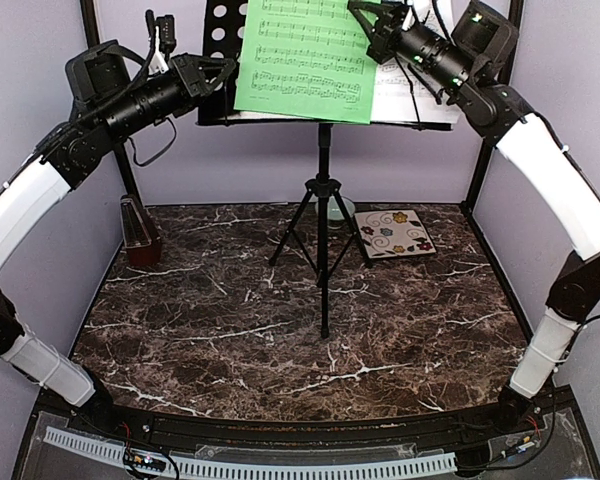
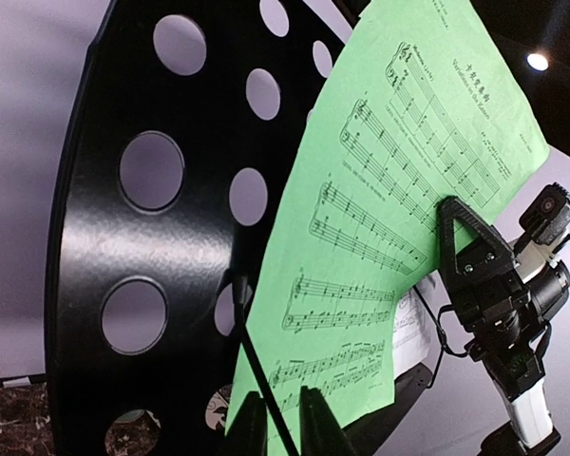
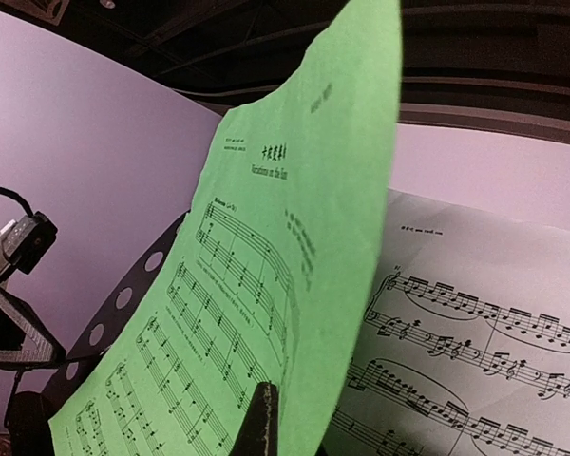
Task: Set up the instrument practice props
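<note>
Lilac walls close in a dark, white-veined marble-look table [image 1: 230,330]. The right gripper [image 1: 372,28] appears to pinch the upper right edge of the green sheet [image 1: 300,60], one finger in front and the other hidden behind. The left gripper [image 2: 280,418] has its jaws nearly together by the sheet's lower corner; I cannot tell if they nip anything. The thin paper bows off the stand [image 1: 323,200], so I'd lay it flat against the smooth, round-holed black plate, seat its bottom edge on the ledge, then let go slowly. The white sheet [image 1: 412,100] lies behind it, and the pyramid-shaped red-brown metronome [image 1: 138,232] sits far left on the table.
</note>
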`<action>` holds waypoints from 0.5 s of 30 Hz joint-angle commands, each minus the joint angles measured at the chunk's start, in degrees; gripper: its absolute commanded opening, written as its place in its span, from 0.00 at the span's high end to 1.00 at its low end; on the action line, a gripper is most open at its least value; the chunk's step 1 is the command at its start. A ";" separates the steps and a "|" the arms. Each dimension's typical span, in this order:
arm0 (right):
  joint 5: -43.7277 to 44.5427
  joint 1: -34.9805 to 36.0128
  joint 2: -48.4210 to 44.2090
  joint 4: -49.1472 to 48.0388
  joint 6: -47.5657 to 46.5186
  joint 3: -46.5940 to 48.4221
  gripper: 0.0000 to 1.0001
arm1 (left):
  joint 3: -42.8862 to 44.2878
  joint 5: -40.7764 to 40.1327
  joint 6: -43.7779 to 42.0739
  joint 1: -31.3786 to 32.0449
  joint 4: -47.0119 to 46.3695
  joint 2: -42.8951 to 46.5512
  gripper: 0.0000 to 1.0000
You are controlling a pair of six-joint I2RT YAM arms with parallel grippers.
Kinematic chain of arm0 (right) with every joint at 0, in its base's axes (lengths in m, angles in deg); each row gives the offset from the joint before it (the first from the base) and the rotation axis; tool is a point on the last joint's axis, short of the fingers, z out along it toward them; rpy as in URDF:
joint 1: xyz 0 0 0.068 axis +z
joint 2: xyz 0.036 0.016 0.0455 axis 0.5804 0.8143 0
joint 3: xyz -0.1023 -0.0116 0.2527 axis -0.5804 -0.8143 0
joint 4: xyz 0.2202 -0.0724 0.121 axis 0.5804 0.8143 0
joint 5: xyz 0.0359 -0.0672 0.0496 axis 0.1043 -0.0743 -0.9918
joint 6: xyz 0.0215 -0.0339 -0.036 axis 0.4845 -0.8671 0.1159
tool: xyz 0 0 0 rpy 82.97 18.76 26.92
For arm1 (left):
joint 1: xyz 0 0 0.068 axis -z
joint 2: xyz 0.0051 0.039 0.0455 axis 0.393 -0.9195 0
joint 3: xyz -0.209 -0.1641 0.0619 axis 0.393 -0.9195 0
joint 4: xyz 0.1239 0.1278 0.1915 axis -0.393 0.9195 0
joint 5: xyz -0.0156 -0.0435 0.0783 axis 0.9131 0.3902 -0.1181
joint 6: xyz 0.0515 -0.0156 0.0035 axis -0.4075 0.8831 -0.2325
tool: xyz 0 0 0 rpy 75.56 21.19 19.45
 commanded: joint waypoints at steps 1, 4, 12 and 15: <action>1.01 -0.11 -2.58 -3.11 -0.34 -0.52 1.00 | 2.34 -1.28 -5.25 -0.35 4.14 0.73 0.81; 1.12 -0.11 -2.82 -3.40 -0.51 -0.95 1.00 | 2.81 -1.64 -7.08 -0.35 5.64 0.28 0.73; 0.97 -0.11 -3.00 -3.72 -0.40 -1.57 1.00 | 10.15 -2.44 -9.50 0.16 12.55 -3.80 0.70; 0.77 -0.03 -3.00 -4.00 -0.17 -2.02 1.00 | 11.12 -1.88 -8.17 0.27 12.90 -4.39 0.71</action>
